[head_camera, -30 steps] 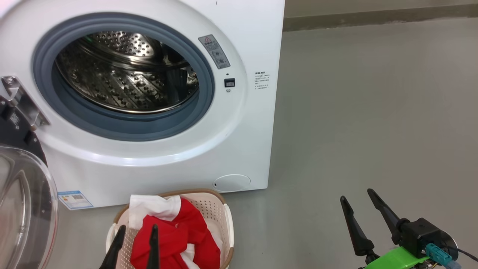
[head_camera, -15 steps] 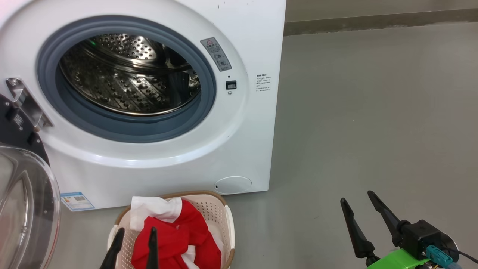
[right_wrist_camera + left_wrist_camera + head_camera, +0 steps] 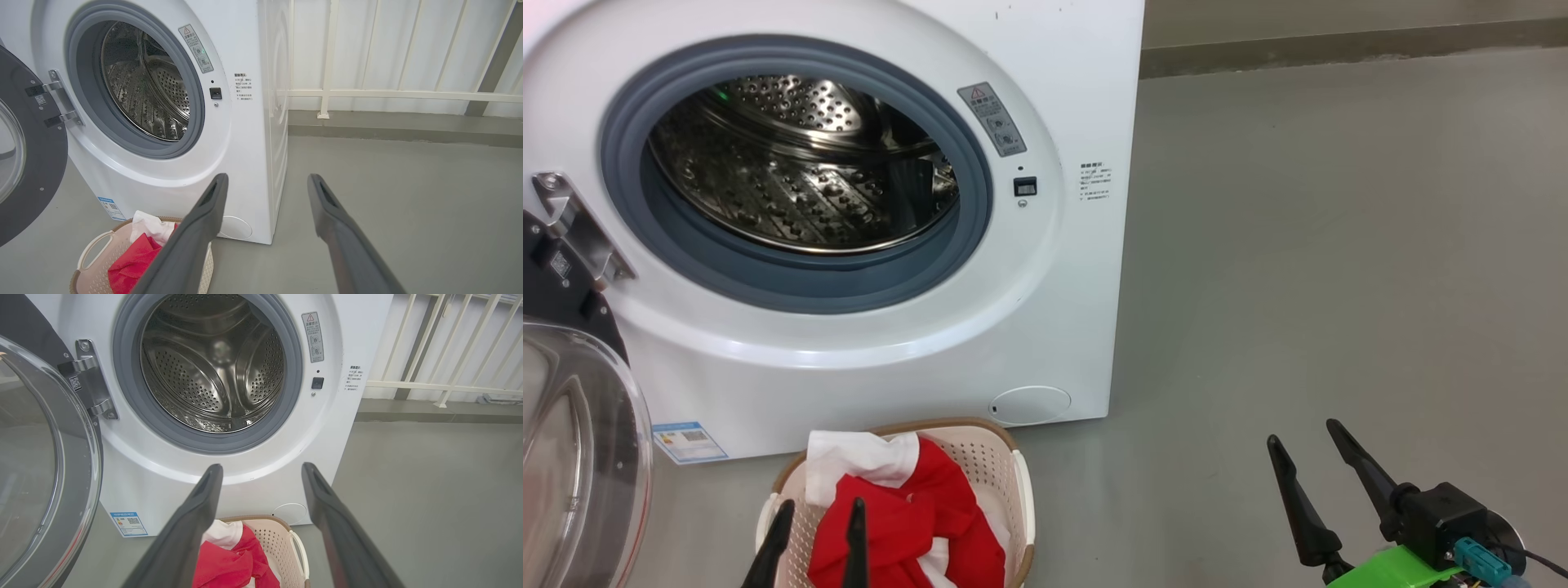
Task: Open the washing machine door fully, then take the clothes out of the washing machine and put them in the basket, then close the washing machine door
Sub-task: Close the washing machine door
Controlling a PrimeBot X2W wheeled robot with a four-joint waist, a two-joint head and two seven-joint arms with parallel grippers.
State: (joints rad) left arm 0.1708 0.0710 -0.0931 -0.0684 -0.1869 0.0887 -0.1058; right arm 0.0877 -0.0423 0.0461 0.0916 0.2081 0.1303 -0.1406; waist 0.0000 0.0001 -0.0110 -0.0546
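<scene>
L gripper (image 3: pixel 822 501) spread wide, empty, above clothes (image 3: pixel 890 523) heaped in basket (image 3: pixel 988 457). R gripper (image 3: pixel 1302 433) spread, empty. Door (image 3: pixel 572 457) swung open, left of L gripper; washer (image 3: pixel 1045 286) port faces both.

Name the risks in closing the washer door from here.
1. The washing machine door hangs open at far left, partly cut off in the head view, so the left gripper, open over the basket, may misjudge its reach.
2. The clothes pile above the basket's rim before the washing machine; the swinging door might clip them.
</scene>
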